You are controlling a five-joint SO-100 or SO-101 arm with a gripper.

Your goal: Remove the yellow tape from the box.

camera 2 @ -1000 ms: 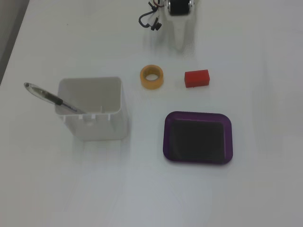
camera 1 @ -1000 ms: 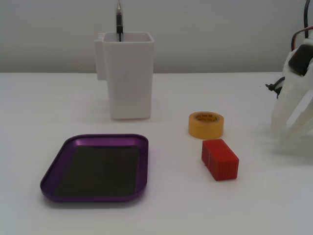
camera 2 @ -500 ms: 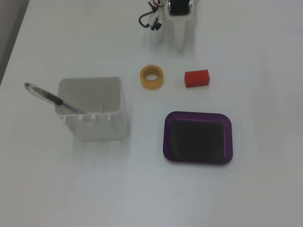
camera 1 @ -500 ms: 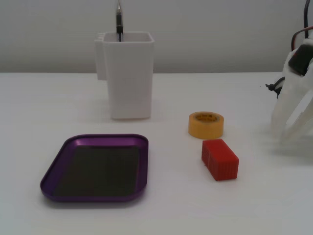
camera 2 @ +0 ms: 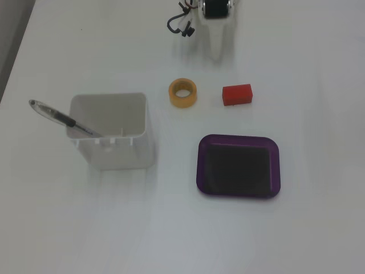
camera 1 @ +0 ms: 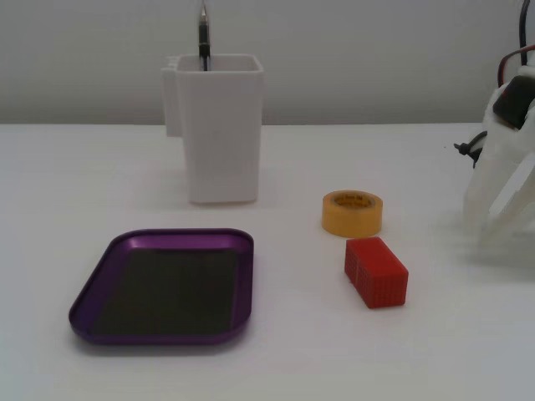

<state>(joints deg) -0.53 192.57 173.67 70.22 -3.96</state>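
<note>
Tape roll, yellow (camera 1: 352,212) (camera 2: 182,92), lies flat on the white desk (camera 1: 100,184) (camera 2: 319,68), hollow core facing up, outside the purple tray (camera 1: 163,286) (camera 2: 238,166). Tray is a shallow rect. w/ rounded corners, low rim, dark flat bottom; nothing in it. Red block (camera 1: 375,271) (camera 2: 236,95) sits just beside the roll, not touching: in the low front fixed view it is in front of the roll and slightly right; in the top-down fixed view it is to the right of the roll, w/ the tray below both. Tall white square container (camera 1: 218,128) (camera 2: 113,131) stands upright, well apart from the roll, left of it in both fixed views; a pen (camera 1: 202,35) (camera 2: 61,119) leans inside it, sticking out over the rim. Arm: white hand (camera 1: 499,213) (camera 2: 215,44) w/ black motor body above it, at the right edge in the front view and top center in the top-down view, tip pointing down at the desk near the roll, clear of it. Hand holds nothing; fingers together.
</note>
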